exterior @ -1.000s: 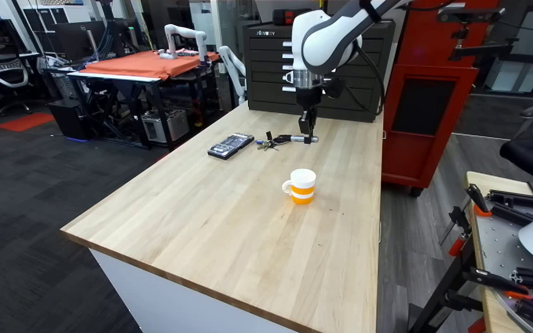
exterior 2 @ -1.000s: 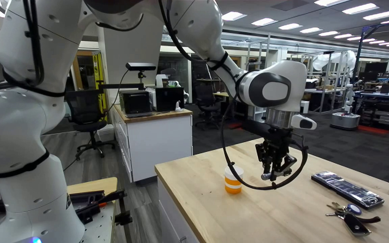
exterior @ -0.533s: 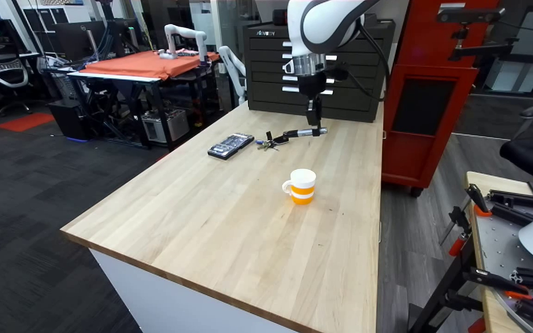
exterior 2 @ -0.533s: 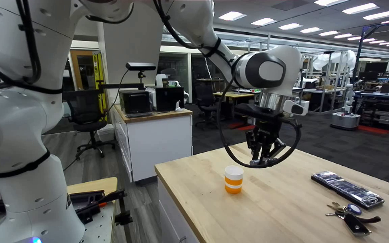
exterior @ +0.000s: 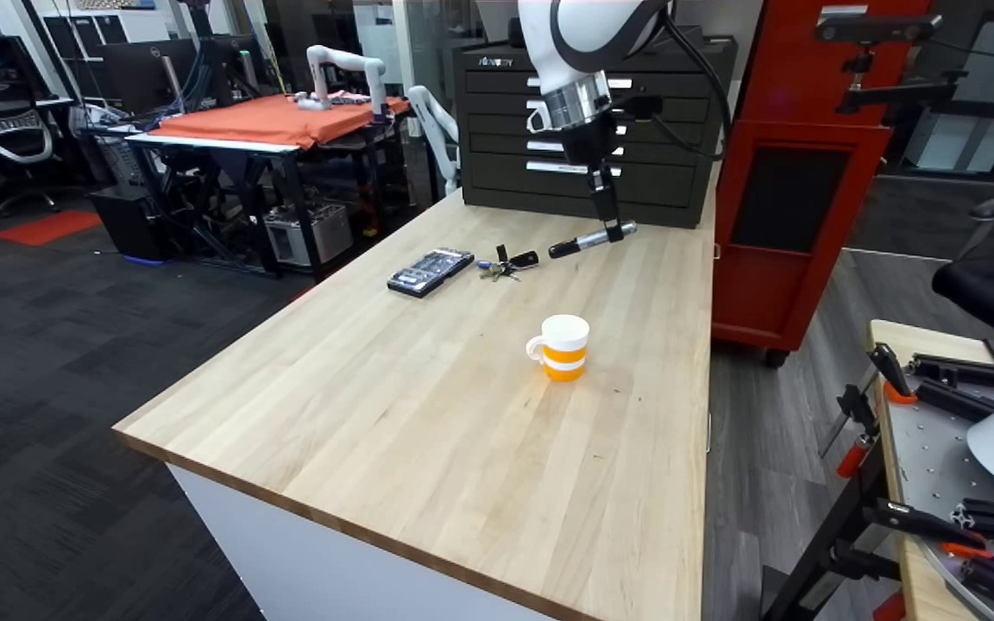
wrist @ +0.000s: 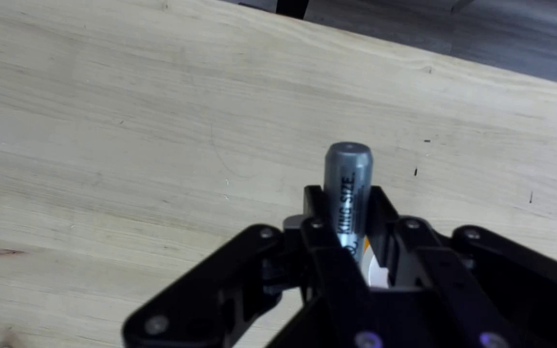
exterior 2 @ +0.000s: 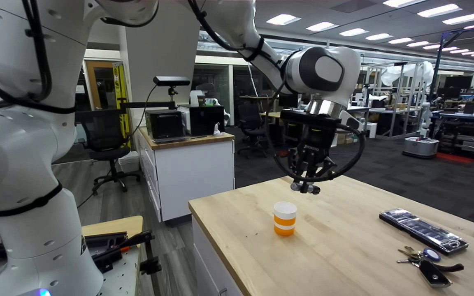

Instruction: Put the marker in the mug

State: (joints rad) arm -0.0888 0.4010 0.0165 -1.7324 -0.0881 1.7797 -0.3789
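The marker, silver-grey with a black end, is held between the fingers of my gripper. It shows in both exterior views and in the wrist view. My gripper is shut on its grey part, and the marker is tilted, black end lower, above the table. The gripper is higher than the mug and a little to its right in an exterior view. The white and orange mug stands upright on the table. In the wrist view only a sliver of the mug shows between the fingers.
A flat black case with a clear top and a bunch of keys with a black fob lie on the wooden table. A dark drawer cabinet stands at one table end. A cable loops beside the gripper.
The gripper has risen and moved with the marker, rightward in an exterior view and leftward toward the mug in an exterior view. The marker has tilted. Mug, keys and case have not moved.
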